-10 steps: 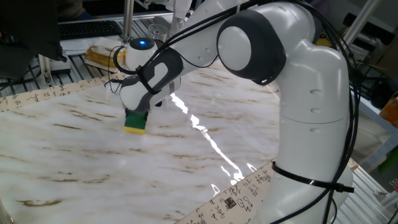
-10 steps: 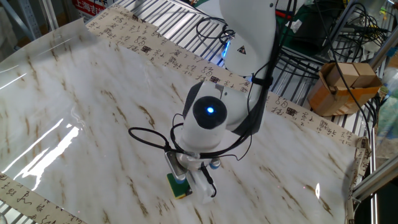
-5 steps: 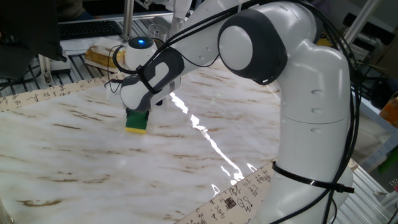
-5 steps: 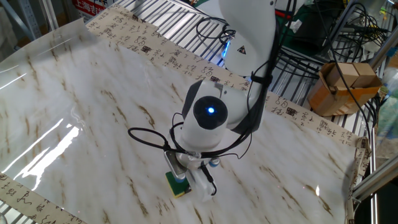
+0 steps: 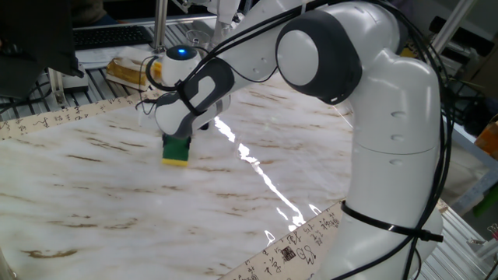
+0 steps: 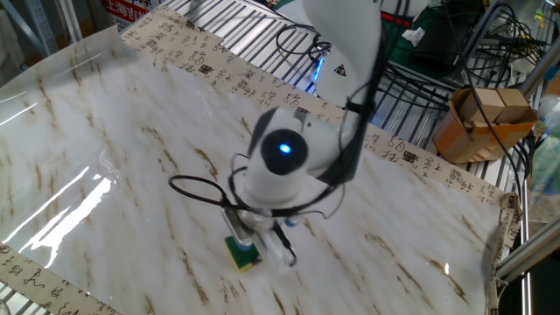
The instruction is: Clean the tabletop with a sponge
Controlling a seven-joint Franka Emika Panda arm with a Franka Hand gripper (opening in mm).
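The sponge [image 5: 176,150], dark green on top and yellow below, rests flat on the white marble-patterned tabletop [image 5: 101,194]. My gripper [image 5: 177,140] comes straight down on it and is shut on its green top. In the other fixed view the sponge [image 6: 240,255] shows under the gripper [image 6: 249,245], near the front part of the tabletop [image 6: 114,149]. The fingertips are mostly hidden by the gripper body.
A beige border with black characters [image 6: 262,92] edges the sheet. A grey slatted metal bench [image 6: 236,26] lies beyond it. A cardboard box [image 6: 481,122] and cables stand at the right. A pale yellow wrapped lump [image 5: 128,70] lies behind the gripper. The arm's base [image 5: 389,155] stands at the right.
The gripper has slid the sponge a short way across the tabletop, to the right in one fixed view and to the left in the other.
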